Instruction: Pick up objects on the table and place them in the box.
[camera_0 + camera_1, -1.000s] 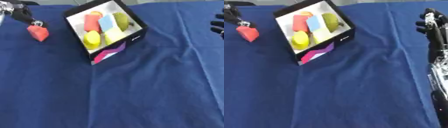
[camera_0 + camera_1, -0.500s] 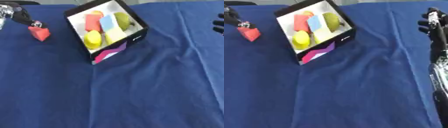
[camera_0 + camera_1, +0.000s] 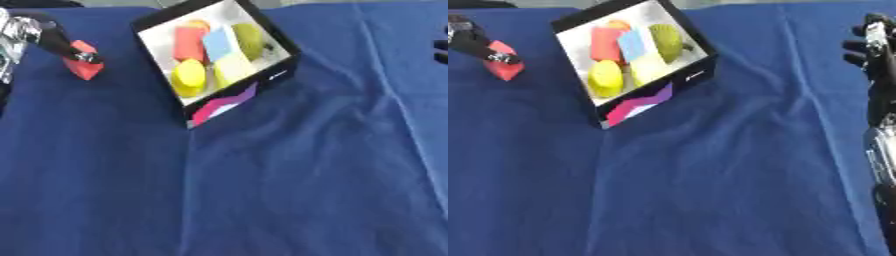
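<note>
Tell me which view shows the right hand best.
The right eye view: the right hand and its forearm run down the right edge, beside the blue cloth. The left eye view catches only a dark sliver of it at the right edge, too little to read the fingers.

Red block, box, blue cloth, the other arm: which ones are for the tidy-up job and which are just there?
For the job:
red block
left hand, fingers pinching the block
box, already holding colourful shapes

Just there:
blue cloth
right hand, idle at the right edge
</note>
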### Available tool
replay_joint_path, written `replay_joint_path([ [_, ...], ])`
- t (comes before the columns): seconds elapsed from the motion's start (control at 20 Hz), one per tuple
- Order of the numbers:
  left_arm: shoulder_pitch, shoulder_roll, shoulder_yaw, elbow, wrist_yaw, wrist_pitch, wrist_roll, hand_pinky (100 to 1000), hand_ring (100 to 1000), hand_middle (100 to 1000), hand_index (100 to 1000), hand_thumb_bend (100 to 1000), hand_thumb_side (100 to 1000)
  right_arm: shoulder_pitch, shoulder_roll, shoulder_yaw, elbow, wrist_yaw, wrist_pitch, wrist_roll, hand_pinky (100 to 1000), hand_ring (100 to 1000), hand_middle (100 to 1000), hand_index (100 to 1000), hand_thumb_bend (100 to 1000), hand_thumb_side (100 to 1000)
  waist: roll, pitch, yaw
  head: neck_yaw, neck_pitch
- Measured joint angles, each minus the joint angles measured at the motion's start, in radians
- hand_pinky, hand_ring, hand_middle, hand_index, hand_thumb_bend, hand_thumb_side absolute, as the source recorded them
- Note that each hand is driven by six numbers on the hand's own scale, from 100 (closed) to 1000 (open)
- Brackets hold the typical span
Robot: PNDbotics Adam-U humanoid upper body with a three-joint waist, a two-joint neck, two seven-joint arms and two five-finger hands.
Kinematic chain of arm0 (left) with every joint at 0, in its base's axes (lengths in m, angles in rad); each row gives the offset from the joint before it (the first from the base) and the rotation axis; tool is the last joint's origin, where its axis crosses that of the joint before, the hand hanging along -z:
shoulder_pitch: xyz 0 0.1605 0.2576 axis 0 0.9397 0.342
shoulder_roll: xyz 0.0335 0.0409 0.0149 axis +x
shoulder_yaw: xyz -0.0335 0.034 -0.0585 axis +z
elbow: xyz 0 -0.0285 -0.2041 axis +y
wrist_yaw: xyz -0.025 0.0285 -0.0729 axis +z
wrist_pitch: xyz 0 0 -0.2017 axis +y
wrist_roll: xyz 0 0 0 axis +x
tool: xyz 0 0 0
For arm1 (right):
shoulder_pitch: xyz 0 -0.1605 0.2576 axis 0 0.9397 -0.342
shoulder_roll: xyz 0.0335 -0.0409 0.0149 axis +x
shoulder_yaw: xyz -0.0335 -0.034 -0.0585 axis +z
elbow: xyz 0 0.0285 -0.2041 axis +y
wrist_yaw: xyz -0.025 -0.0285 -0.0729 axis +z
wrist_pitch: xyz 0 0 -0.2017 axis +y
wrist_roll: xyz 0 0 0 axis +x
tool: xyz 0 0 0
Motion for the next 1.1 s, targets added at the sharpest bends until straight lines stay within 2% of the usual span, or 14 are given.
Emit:
replay_joint_path([
  [0.2,0.000,-0.002,0.003,0.004,-0.005,0.007,0.005,894,850,702,738,457,650,-0.001,0.001,0.001,0.000,-0.002,0.000,0.000,771,733,719,815,100,676,0.000,0.003,0.000,0.000,0.000],
  [0.4,-0.001,-0.012,0.006,0.006,-0.004,0.014,0.012,887,837,687,694,367,481,-0.001,0.001,0.001,0.000,-0.002,0.000,0.000,771,733,719,815,100,680,0.000,0.003,-0.001,0.001,0.000],
  [0.65,-0.009,-0.018,0.006,0.003,0.006,0.019,0.017,888,821,666,645,334,304,-0.005,0.001,0.002,0.000,-0.002,0.001,0.001,772,733,720,815,100,678,0.000,0.003,-0.002,0.006,0.000],
  [0.7,-0.010,-0.019,0.006,0.003,0.008,0.020,0.019,883,815,657,626,327,220,-0.005,0.001,0.002,0.000,-0.002,0.001,0.001,772,734,720,815,100,679,0.000,0.003,-0.002,0.006,0.000],
  [0.8,-0.011,-0.020,0.006,0.003,0.011,0.025,0.023,876,796,637,602,306,162,-0.006,0.001,0.002,0.000,-0.002,0.001,0.001,772,734,721,816,100,680,0.000,0.003,-0.002,0.006,0.000],
  [0.95,-0.019,-0.025,0.006,0.000,0.020,0.030,0.031,868,781,621,582,266,141,-0.006,0.001,0.002,0.000,-0.002,0.002,0.002,772,734,721,816,100,680,0.000,0.003,0.000,0.006,0.007],
  [1.1,-0.038,-0.025,0.005,-0.032,0.054,0.024,0.039,854,749,592,549,146,131,-0.005,0.001,0.002,0.000,-0.002,0.002,0.002,772,734,721,816,100,685,0.000,0.003,0.001,0.007,0.010],
])
